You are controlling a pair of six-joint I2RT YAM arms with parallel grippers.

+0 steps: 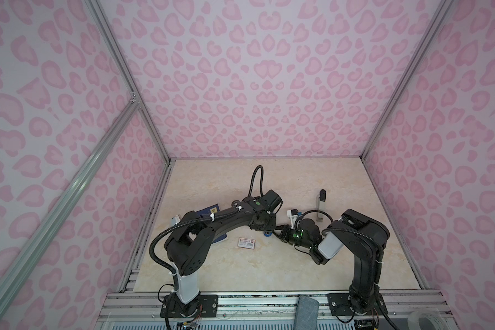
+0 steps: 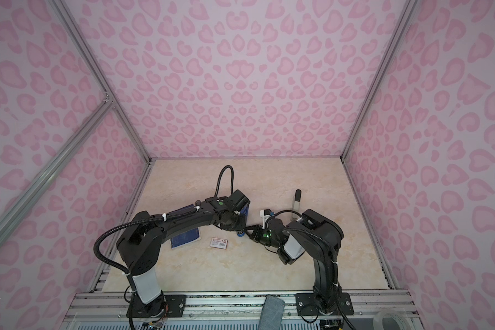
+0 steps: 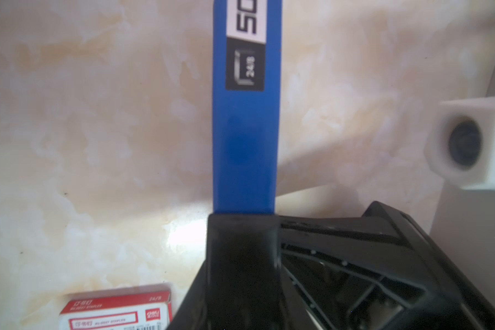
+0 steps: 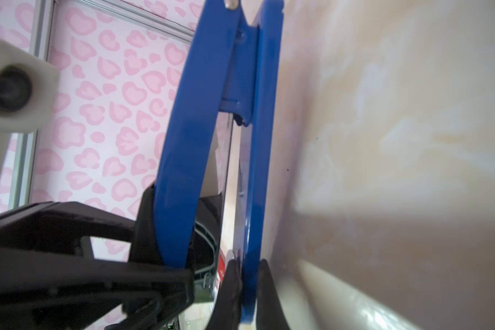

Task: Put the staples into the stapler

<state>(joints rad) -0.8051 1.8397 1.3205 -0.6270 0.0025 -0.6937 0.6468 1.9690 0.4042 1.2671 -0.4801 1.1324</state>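
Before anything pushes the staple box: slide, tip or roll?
The box lies flat on its broad face, so it should slide rather than tip or roll. The table looks glossy, so it may skid easily. Small and card-like, so probably light; whether it is full can't be seen.

Beige tabletop (image 1: 212,271) bears a red-labelled staple box (image 1: 247,242), blue booklet (image 2: 185,238), perhaps a tool (image 1: 321,207).

Dark blue booklet (image 2: 185,238) lies on marbled table (image 2: 212,271).
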